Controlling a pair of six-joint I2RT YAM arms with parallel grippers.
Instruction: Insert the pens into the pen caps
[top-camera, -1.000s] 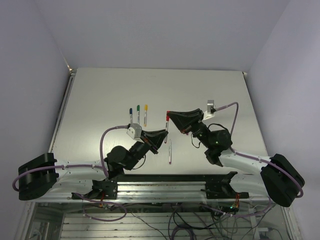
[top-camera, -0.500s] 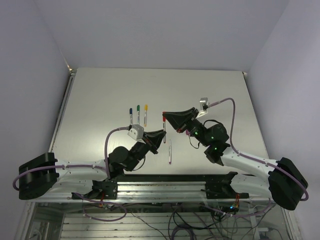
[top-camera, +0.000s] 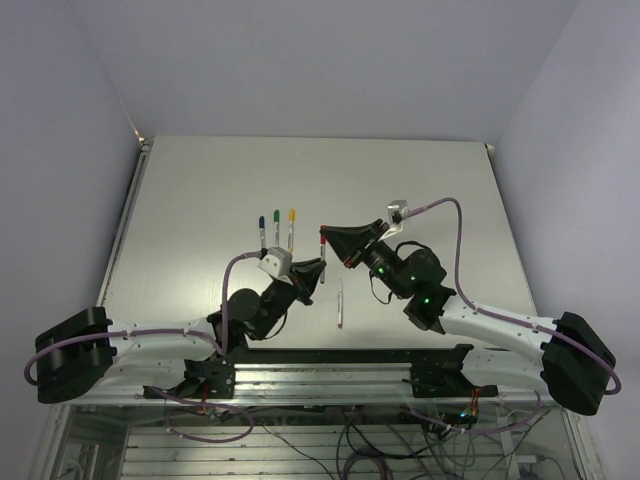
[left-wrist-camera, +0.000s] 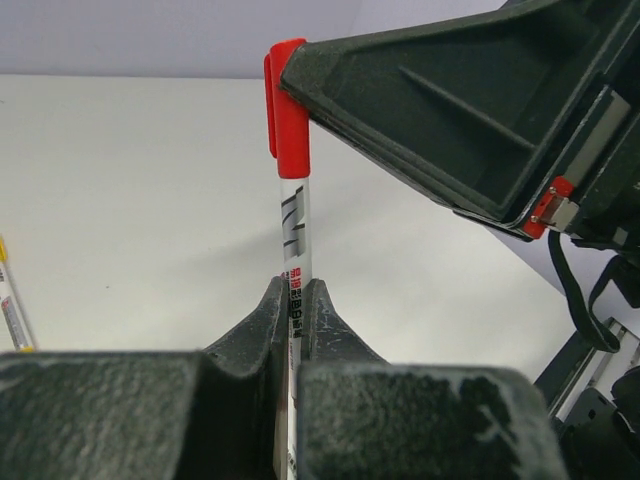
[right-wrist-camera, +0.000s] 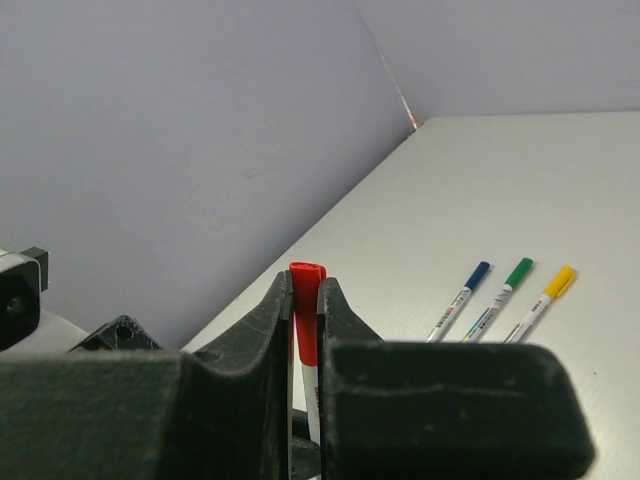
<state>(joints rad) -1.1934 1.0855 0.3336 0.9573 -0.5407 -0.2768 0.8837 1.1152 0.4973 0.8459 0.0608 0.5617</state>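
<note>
The left gripper had its jaws clamped on the pen, while just above them the right gripper pinched the red cap between its own jaws.

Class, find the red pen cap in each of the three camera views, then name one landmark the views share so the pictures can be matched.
Top external: red cap near the picture's centre, just right of the yellow-capped pen.
Left wrist: red cap upper centre, at the top end of the upright pen.
Right wrist: red cap lower centre, between the right gripper fingers.
Shared landmark: the yellow-capped pen, at the left edge and at right.
</note>
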